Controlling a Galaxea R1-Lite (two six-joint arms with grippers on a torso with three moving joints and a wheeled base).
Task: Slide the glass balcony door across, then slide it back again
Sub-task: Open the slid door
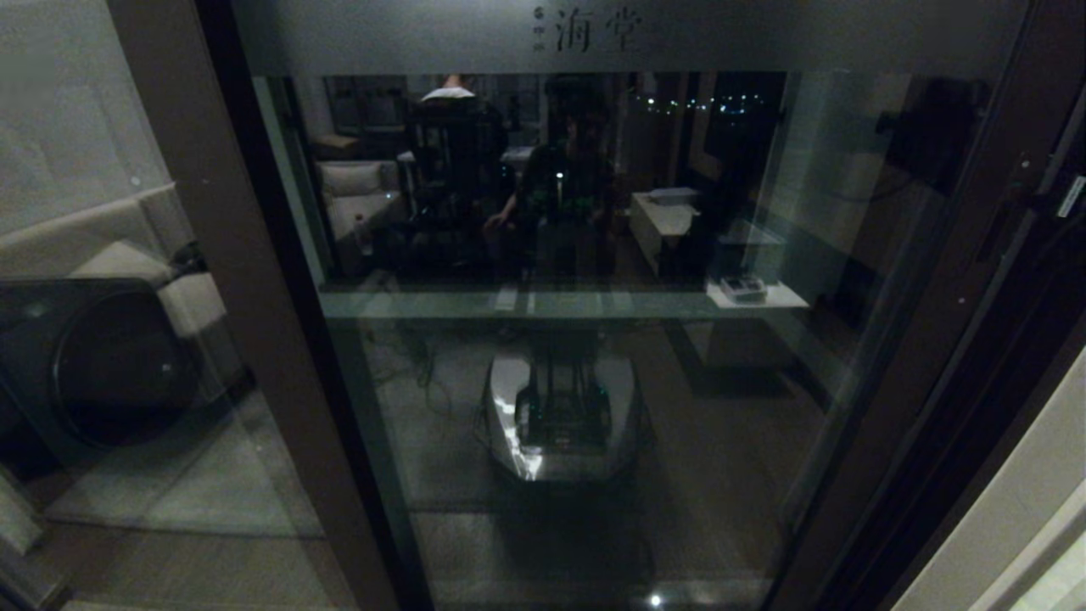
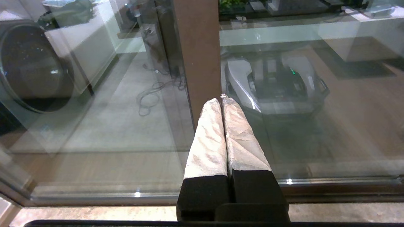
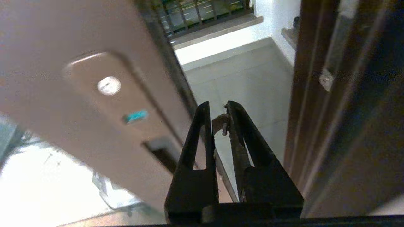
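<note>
Two closed grippers, left gripper (image 2: 222, 98) and right gripper (image 3: 217, 110), face one glass balcony door (image 1: 585, 339).

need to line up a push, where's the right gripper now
Right wrist view: right gripper sits in the gap between the glass balcony door stile and the dark frame.

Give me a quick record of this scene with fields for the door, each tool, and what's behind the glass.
door: glass balcony door, dark brown frame, gap showing at its handle stile
left tool: shut, tips at the brown stile
right tool: shut, in the gap beside the handle stile
behind glass: washing machine
reflection: robot base
</note>
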